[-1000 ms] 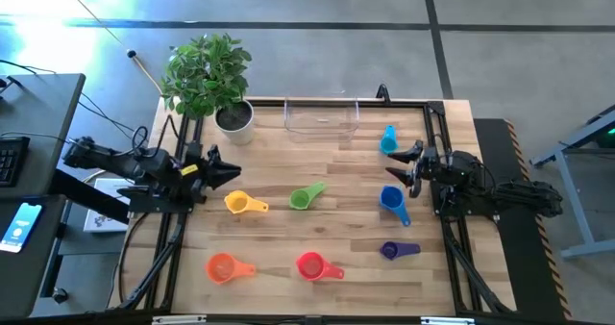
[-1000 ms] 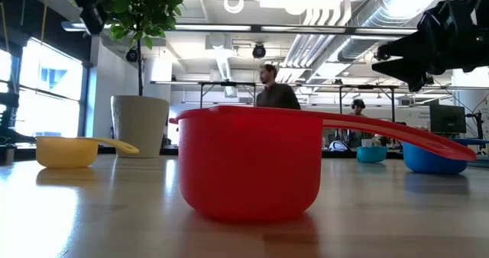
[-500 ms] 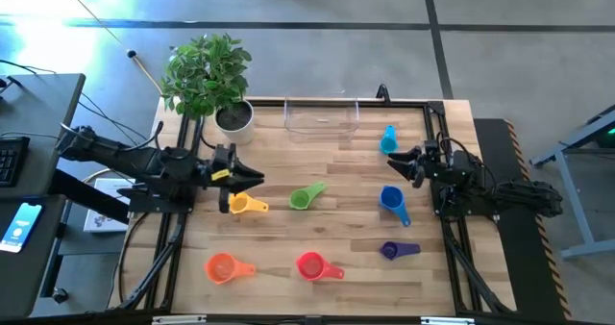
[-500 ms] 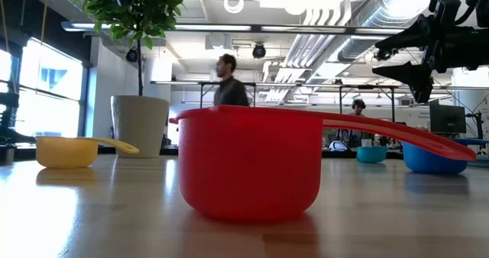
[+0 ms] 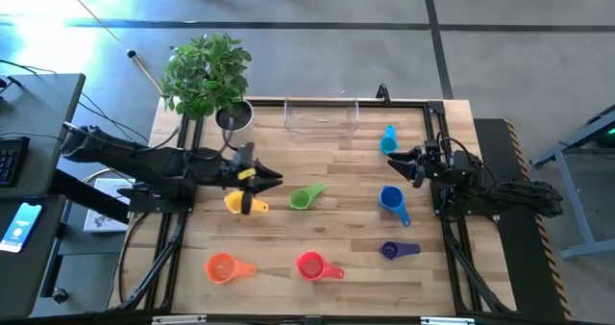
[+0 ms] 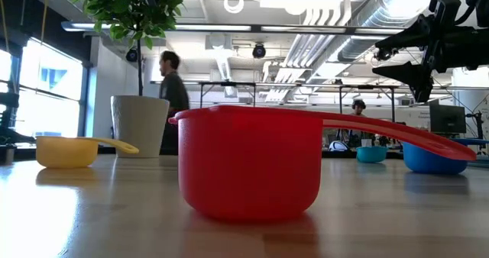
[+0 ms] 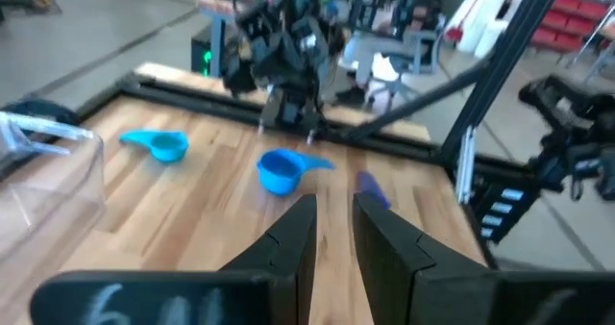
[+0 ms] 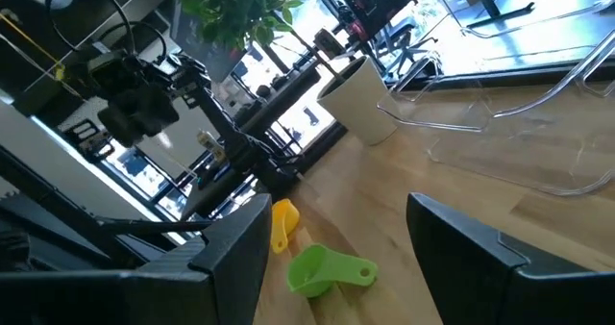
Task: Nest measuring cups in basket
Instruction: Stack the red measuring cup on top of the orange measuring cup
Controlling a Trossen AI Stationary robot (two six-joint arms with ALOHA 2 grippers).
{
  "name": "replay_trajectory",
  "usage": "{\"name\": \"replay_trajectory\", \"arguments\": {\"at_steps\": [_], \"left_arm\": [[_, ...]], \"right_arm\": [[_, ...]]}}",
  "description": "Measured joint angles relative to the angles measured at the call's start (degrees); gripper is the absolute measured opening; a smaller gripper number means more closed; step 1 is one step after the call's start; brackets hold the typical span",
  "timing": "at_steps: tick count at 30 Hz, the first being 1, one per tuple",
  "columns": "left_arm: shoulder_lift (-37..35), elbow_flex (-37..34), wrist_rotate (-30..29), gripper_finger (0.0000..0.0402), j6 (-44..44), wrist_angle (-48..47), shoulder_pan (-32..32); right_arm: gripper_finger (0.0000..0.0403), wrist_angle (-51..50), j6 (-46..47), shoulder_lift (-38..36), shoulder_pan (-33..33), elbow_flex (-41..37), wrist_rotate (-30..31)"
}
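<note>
Task barely begun: clear rectangular plastic basket holds nothing, seven coloured cups lie scattered; left gripper narrowly parted above the small yellow plastic cup, right gripper wide apart, both empty.

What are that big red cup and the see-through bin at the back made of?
The red cup looks like smooth moulded plastic: even colour, soft sheen. The clear bin seems thin transparent plastic, since the wood shows through its glinting walls; glass can't be excluded.

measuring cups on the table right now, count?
7, all outside the basket: light blue, blue and purple on the right; green in the centre; yellow, orange and red left and front.
</note>
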Motion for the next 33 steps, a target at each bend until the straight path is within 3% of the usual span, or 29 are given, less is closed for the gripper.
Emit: {"name": "replay_trajectory", "arguments": {"at_steps": [12,19,26,33], "left_arm": [[11.4,0.0,5.0,0.0067,-1.8,4.6,0.2],[16.6,0.0,7.4,0.0103,-7.9,5.2,0.2],[23.0,0.1,8.8,0.0121,-11.7,15.4,-1.1],[29.9,7.1,10.0,0.0108,-10.3,11.1,-3.4]], "right_arm": [[0.0234,0.0,1.5,0.0,0.0,0.0,-0.6],[0.0234,-1.7,1.5,0.0,0.0,0.0,-0.3],[0.0234,-2.7,1.5,0.0,0.0,0.1,-0.3],[0.0234,-2.7,1.5,0.1,0.0,0.1,-0.3]]}}
